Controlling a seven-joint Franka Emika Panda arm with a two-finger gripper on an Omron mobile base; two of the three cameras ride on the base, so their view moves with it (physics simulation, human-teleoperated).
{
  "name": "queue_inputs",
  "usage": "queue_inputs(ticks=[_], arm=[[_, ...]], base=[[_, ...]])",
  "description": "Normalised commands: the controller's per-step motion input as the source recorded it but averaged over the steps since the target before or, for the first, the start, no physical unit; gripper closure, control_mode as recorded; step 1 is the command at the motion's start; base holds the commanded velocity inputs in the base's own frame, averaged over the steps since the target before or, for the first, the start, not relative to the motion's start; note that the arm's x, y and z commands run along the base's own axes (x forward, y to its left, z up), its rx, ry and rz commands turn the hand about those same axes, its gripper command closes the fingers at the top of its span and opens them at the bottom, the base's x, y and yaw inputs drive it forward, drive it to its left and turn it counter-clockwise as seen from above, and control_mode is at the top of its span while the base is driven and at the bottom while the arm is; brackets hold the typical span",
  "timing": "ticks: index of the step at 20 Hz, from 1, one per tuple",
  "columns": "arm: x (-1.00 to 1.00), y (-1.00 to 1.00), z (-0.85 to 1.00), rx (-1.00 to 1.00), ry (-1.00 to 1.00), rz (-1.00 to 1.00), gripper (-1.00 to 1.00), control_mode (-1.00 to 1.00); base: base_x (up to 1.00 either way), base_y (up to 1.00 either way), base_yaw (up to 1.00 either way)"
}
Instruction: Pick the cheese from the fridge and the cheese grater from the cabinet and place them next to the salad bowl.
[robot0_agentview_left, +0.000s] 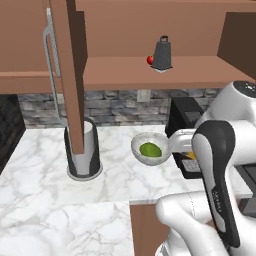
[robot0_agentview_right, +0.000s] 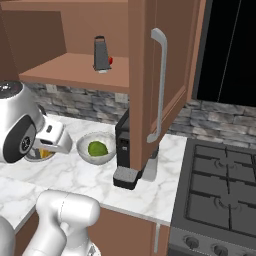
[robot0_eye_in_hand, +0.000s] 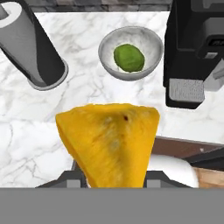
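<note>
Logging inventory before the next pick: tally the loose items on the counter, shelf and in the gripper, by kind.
Cheese: 1, in the gripper
Grater: 1, on the cabinet shelf
Tomato: 1, beside the grater
Salad bowl: 1
Grey cylinder: 1
Coffee machine: 1
Green item: 1, in the salad bowl
Total: 7

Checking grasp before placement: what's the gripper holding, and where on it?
The cheese, pinched at its narrow lower end by the gripper; the wide end points toward the salad bowl.
</note>
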Motion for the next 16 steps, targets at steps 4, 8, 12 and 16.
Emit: queue_inputs(ticks=[4,8,12,16], arm=[[0.05,0.38,-0.34,0.00,0.01,0.07,1.00,-1.00],[0.21,0.34,-0.39,0.00,0.00,0.08,1.00,-1.00],[0.35,0.11,-0.37,-0.05,0.00,0.05,1.00,-1.00],[0.30,0.00,-0.31,-0.04,0.01,0.02,1.00,-1.00]], base=[[0.00,0.00,0.00],[0.00,0.00,0.00],[0.00,0.00,0.00],[0.00,0.00,0.00]])
